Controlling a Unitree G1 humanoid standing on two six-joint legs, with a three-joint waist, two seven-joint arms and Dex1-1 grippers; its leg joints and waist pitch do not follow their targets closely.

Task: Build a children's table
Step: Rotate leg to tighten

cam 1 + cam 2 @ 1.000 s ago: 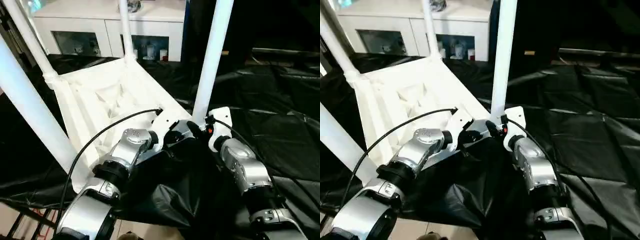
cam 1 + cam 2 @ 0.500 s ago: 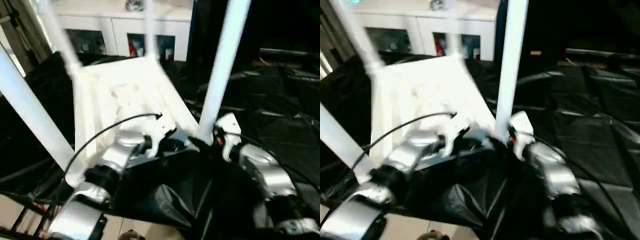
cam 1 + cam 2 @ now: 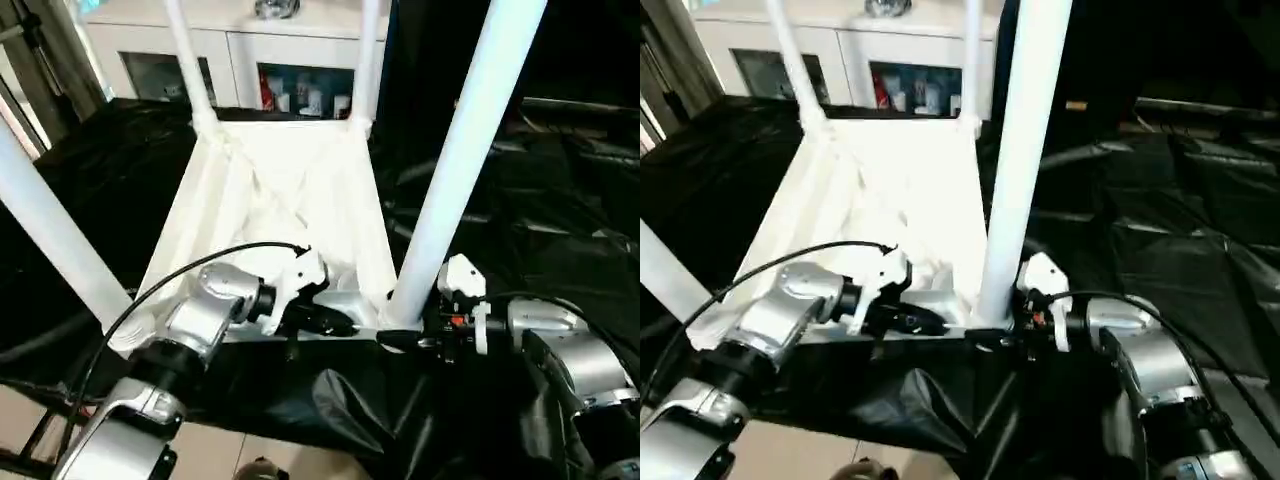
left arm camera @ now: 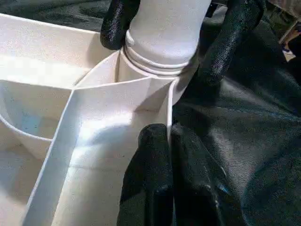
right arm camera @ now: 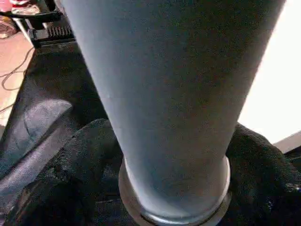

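Right jaws: the right gripper (image 4: 178, 37) has its two black fingers (image 4: 233, 40) spread either side of the base of the near-right long white tapered tube leg (image 3: 455, 175), closed against it just above the ringed collar.
Left jaws: the left gripper (image 4: 170, 179) has its fingers pressed nearly together, pinching a thin upright rib of the tabletop beside that leg's socket.
Purpose of the holds: by judgement, the left pinch steadies the tabletop while the right grip seats or turns the leg in its round corner socket (image 4: 160, 70).
Task object: the white plastic rectangular tabletop with ribbed underside (image 3: 285, 190) lies upside down on the black-draped work table (image 3: 560, 220), its near edge at the work table's near edge; four legs rise from its corners.
Progress: all four legs appear fitted; the near-right one seems to be the last under attention.
Left arm pose: the silver left forearm (image 3: 200, 315) reaches forward and inward from the near-left, wrist bent toward the near-right corner.
Right arm pose: the silver right forearm (image 3: 565, 355) comes in low from the right, its gripper lying level toward the leg's foot.
Background: a white cabinet with glass doors (image 3: 270, 60) stands beyond the far edge.
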